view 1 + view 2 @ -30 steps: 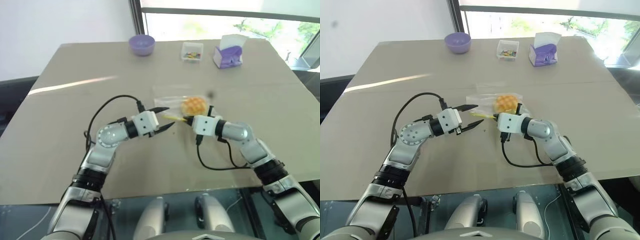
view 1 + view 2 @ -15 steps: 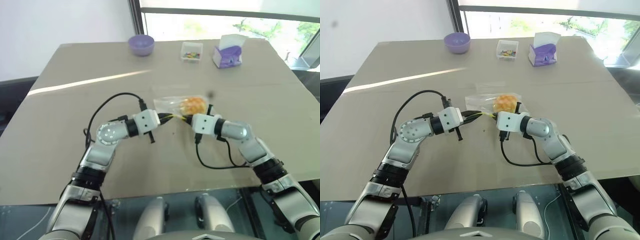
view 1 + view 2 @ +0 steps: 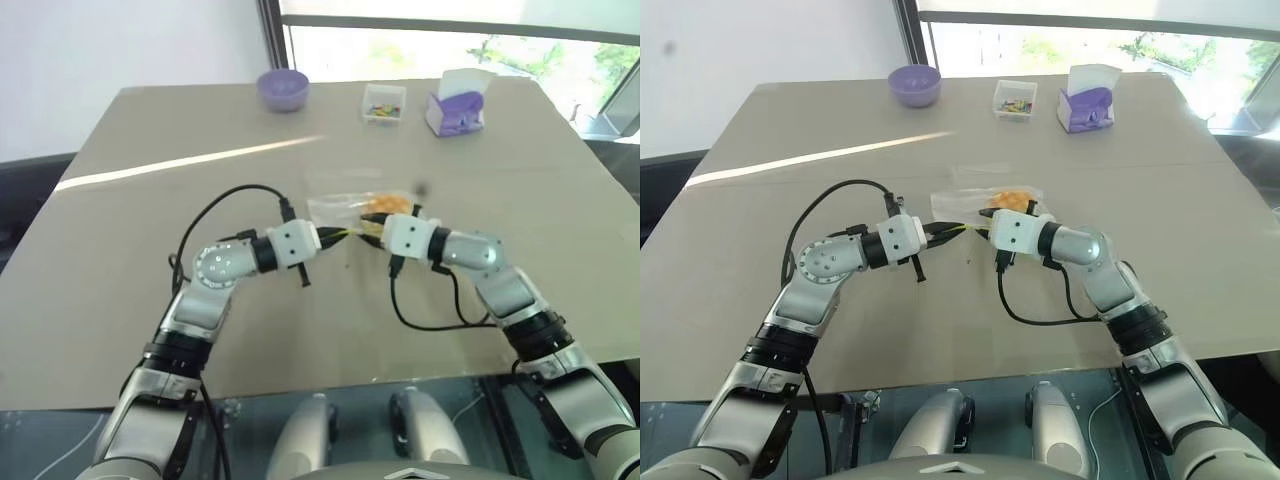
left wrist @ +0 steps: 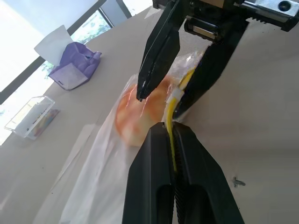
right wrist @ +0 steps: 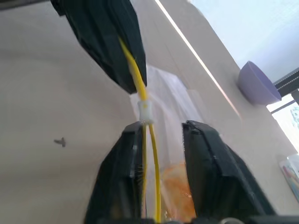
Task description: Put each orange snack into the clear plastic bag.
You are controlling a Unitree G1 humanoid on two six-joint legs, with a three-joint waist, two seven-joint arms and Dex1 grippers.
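your left gripper [image 4: 174, 140] is clamped on the yellow seal strip [image 4: 170, 122] of the clear plastic bag [image 3: 345, 208]. inside the bag sits the orange snack [image 4: 140, 111]. your right gripper [image 5: 161, 135], just beside the bag, stands slightly parted around the strip.

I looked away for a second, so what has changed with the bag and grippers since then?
The left gripper, open a second ago, has shut on the bag's yellow seal strip. The right gripper has parted its fingers beside it and risen slightly. The snack stays inside the bag; bowl, box and tissues are unmoved.
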